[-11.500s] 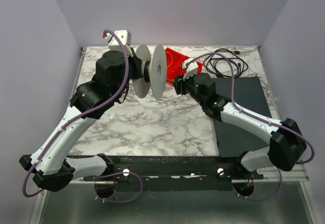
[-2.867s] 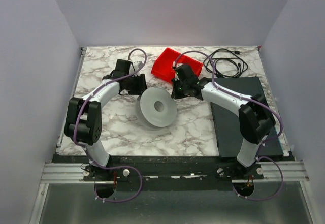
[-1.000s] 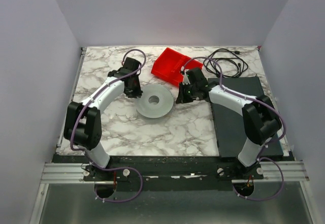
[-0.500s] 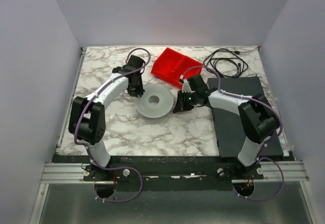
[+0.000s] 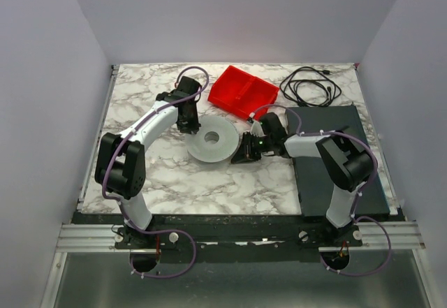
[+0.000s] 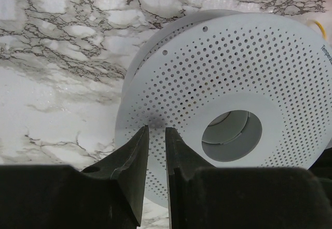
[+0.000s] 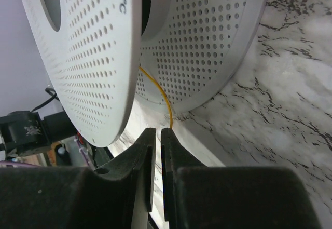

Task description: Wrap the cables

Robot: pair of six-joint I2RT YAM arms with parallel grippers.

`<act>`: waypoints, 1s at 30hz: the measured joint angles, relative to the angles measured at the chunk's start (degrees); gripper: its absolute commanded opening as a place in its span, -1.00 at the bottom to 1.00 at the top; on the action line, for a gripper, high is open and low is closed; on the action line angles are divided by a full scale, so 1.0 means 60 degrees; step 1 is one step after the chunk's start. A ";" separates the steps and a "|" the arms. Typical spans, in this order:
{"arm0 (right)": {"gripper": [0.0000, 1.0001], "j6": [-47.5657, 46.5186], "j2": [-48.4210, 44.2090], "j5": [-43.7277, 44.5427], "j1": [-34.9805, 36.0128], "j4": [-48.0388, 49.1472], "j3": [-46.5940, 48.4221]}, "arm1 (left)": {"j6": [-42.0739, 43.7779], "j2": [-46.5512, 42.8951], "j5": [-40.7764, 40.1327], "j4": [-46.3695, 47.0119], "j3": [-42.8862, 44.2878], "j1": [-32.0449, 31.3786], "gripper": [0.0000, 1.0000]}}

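Observation:
A white perforated spool (image 5: 200,148) lies flat on the marble table. The thin yellow wire (image 7: 162,95) comes out from between the spool's two flanges (image 7: 88,57) and curves down to the tip of my right gripper (image 7: 156,130), which is slightly open. In the top view that gripper (image 5: 243,156) sits low at the spool's right edge. My left gripper (image 5: 190,123) is at the spool's far-left rim. In the left wrist view it (image 6: 155,129) hovers over the top flange (image 6: 249,63), shut and empty. A bit of yellow wire (image 6: 322,29) shows at the flange's edge.
A red tray (image 5: 244,90) stands behind the spool. A coil of thicker black cord (image 5: 307,84) lies at the back right. A dark mat (image 5: 335,172) covers the table's right side under the right arm.
My right gripper has moved down and left, closer to the spool's right edge. My left gripper has come far down to the spool's far rim. The spool lies still.

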 measured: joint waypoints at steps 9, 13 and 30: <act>-0.46 0.0871 0.0113 -0.0386 0.0000 0.1180 -0.0423 | -0.0025 0.0000 0.0044 0.0029 0.0084 -0.0011 -0.59; -0.46 0.0918 0.0007 -0.0412 0.0000 0.1220 -0.0492 | -0.0025 0.0000 0.0084 0.0036 0.0084 -0.0011 -0.59; -0.06 0.0186 -0.2492 0.2328 0.0000 -0.1690 -0.0495 | 0.0200 -0.0022 0.0288 0.0000 0.0197 -0.0011 -0.34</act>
